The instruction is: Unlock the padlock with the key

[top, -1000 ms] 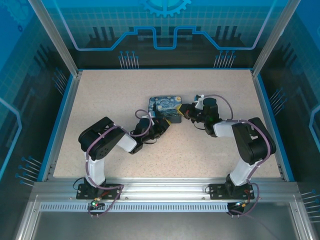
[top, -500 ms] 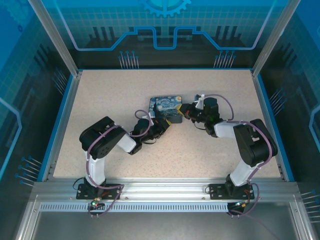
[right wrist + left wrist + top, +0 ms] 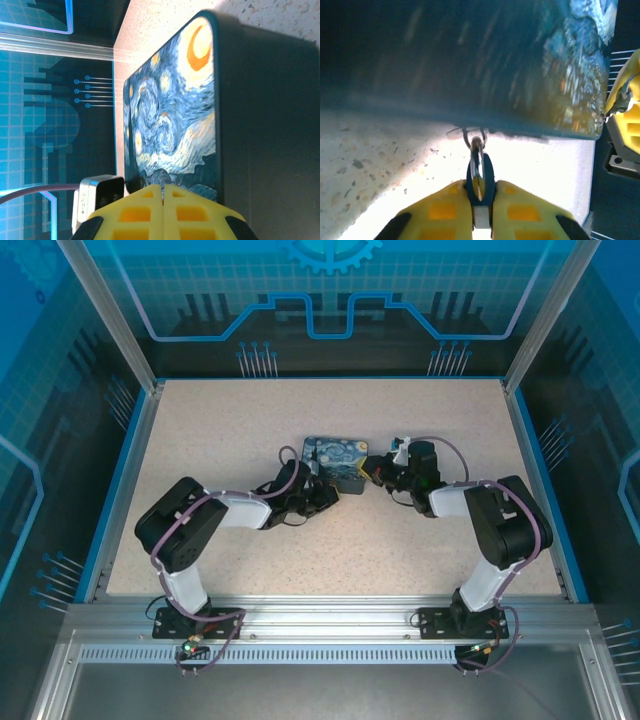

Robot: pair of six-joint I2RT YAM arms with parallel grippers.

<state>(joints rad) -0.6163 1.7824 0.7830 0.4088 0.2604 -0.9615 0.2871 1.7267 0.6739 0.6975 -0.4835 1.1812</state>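
The night-sky printed box [image 3: 336, 458] lies mid-table. My left gripper [image 3: 322, 493] sits at its near long side, shut on the key [image 3: 480, 175]. The key has a dark blue head and a thin metal blade. Its tip meets a small metal loop, the padlock [image 3: 470, 134], under the box's shadowed side [image 3: 460, 75]; the lock's body is blurred. My right gripper [image 3: 374, 470] is shut, with nothing between its fingers. In the right wrist view its tips [image 3: 163, 192] rest against the end of the box's lid [image 3: 170, 115].
Blue rails and transparent walls border the speckled table [image 3: 240, 430]. In the left wrist view the yellow right gripper [image 3: 625, 115] stands just past the box's right end. A silver block with a dark face [image 3: 98, 196] shows beside the box, a purple cable [image 3: 35, 196] running along it.
The left arm has stretched out flatter, its elbow swinging left and down, with the gripper staying at the box's near side. The box has shifted slightly right. The right gripper has moved little.
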